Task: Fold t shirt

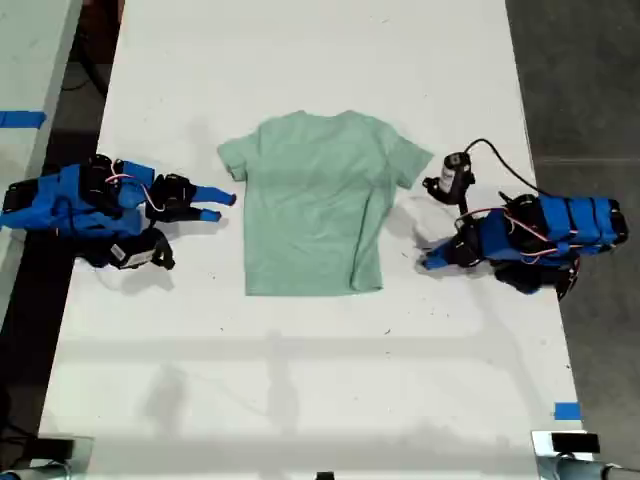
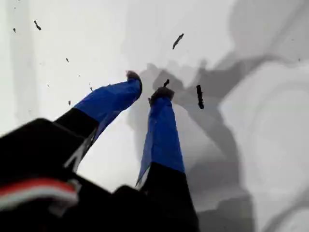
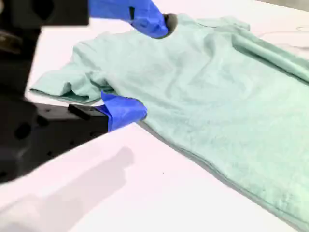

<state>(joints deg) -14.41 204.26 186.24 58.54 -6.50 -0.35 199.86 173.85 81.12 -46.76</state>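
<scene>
The t shirt [image 1: 318, 205] lies flat mid-table [image 1: 300, 400], just beside my second gripper [image 3: 145, 67], jaws wide; my first gripper [image 2: 147, 87], narrowly parted, holds nothing.

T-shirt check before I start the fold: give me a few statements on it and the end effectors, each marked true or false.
1. The t-shirt lies spread on the white table, held by neither end effector. True.
2. My second end effector is shut. False: it is open and empty, beside a sleeve.
3. My first end effector has cloth between its fingertips. False: only bare table shows there.
4. A piece of blue tape sits near the exterior view's lower right corner. True.
</scene>
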